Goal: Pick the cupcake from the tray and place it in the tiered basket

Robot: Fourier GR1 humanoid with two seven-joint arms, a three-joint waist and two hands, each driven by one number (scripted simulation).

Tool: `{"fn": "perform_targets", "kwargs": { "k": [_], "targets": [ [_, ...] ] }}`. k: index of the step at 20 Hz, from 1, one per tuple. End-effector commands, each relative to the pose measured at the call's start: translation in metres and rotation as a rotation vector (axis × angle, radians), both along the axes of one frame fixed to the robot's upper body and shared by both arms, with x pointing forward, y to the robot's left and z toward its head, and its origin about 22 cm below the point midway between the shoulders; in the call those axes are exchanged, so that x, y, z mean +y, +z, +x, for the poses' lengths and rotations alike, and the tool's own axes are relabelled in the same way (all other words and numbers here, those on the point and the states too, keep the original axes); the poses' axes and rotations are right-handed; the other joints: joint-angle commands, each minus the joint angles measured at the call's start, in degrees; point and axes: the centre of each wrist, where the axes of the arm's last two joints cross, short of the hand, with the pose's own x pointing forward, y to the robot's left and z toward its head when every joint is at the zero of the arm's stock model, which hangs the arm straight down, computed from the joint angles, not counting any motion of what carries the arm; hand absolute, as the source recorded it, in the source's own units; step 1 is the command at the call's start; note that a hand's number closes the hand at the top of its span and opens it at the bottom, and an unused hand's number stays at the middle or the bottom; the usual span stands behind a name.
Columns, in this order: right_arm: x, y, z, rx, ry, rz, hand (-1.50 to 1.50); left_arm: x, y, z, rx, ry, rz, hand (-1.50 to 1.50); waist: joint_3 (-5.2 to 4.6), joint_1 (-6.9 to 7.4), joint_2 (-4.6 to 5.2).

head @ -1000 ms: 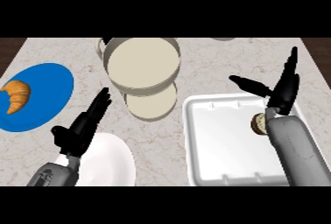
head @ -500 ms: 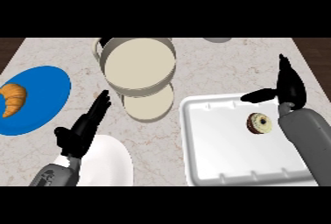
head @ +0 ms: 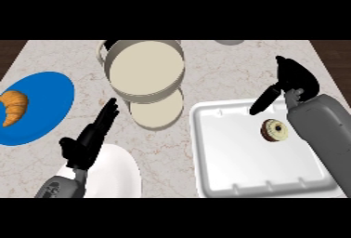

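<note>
The cupcake, brown with a cream top, lies in the right half of the white tray. The tiered basket stands at the back centre, seen from above as two cream round tiers with metal rims, the lower tier nearer me. My right hand hovers over the tray's far right corner, fingers bent and thumb pointing down-left, just above and beyond the cupcake, holding nothing. My left hand rests open at lower left, fingers pointing up toward the basket.
A blue plate with a croissant sits at the left edge. A white plate lies under my left hand near the front. A grey round object shows at the back edge.
My right hand has drawn back to the right and away from the tray's middle, uncovering the cupcake. The view has shifted slightly. The left hand stays put.
</note>
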Motion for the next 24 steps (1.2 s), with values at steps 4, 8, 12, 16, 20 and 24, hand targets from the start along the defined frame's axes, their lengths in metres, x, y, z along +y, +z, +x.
{"fn": "perform_targets", "kwargs": {
  "k": [4, 8, 12, 16, 20, 24],
  "targets": [
    [0.031, 0.020, -0.022, 0.127, -0.116, -0.093, -1.50, -0.002, 0.007, 0.006, -0.014, -0.002, -0.003, 0.00, 0.27, 0.09, 0.43],
    [0.018, 0.016, -0.016, 0.092, -0.218, -0.152, -1.50, -0.005, -0.006, 0.001, -0.011, 0.004, 0.003, 0.00, 0.24, 0.51, 0.67],
    [0.003, -0.026, -0.025, 0.229, -0.255, -0.175, -1.50, 0.012, 0.007, -0.004, -0.012, -0.003, 0.000, 0.00, 0.29, 0.89, 0.52],
    [0.005, -0.020, -0.018, 0.224, -0.269, -0.145, -1.50, -0.007, -0.006, -0.004, -0.001, -0.014, -0.004, 0.00, 0.27, 0.83, 0.80],
    [-0.002, -0.035, -0.031, 0.200, -0.276, -0.105, -1.50, -0.007, -0.004, 0.002, -0.017, -0.022, -0.015, 0.00, 0.31, 0.58, 0.88],
    [-0.012, -0.057, -0.037, 0.224, -0.310, -0.140, -1.50, -0.002, -0.004, -0.011, 0.000, -0.017, -0.005, 0.00, 0.34, 1.21, 0.84]
  ]
}}
